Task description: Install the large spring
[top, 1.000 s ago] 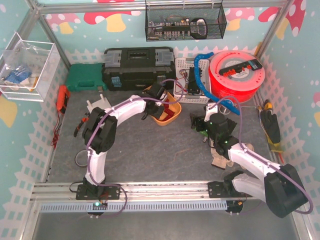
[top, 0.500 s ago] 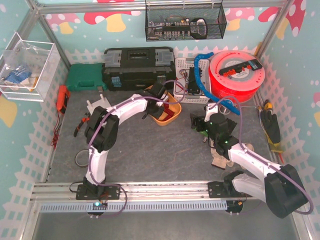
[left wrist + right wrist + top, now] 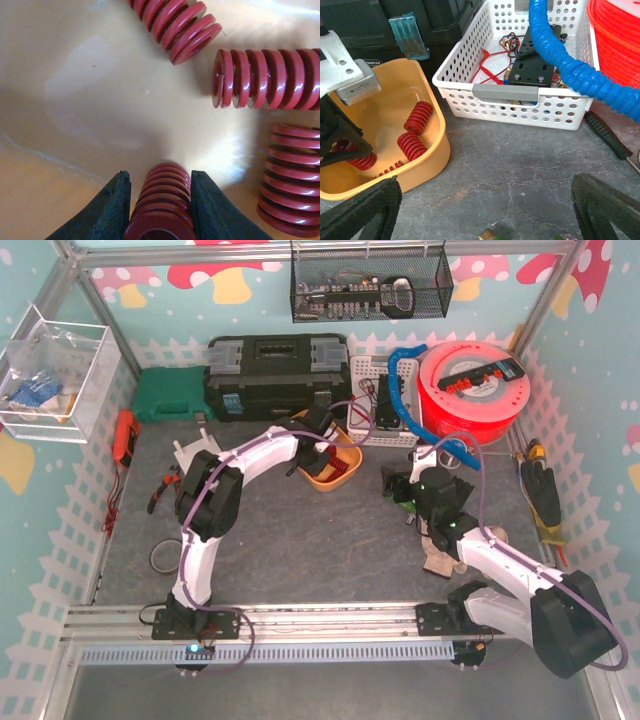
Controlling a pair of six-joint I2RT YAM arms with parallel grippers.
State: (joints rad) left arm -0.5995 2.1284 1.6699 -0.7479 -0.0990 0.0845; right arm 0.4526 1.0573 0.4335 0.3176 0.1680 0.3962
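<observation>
**Left arm**: over the last second its elbow has crept slightly rightward in the top view. The wrist has stayed over the bin the whole time.

**Left jaws:** now clenched on one red spring. In the wrist view both black pads press its coils, one on each side, with no gap showing. The grip is at one end of the spring, whose axis runs away from the camera.

**Task spring:** down in the bin, between the left jaws. I cannot tell whether it rests on the yellow floor or is just clear of it.

**Other springs:** three lie loose further in. They are apart from the gripped one and from the pads.

**Meaning:** pick looks secured and lift not begun, so the task is at its early stage. Next move, as I judge it, is a straight lift clear of the bin wall. The grip near one end may let the spring tip.

**Basket**: just right of the bin, holding wires and a black plate. No change.

**Right arm**: same pose in all three top views.

**Right jaws:** released, pads well apart, nothing between them. They hang low over the tabletop, facing bin and basket.

**Install site:** cannot be made out from these views.
</observation>
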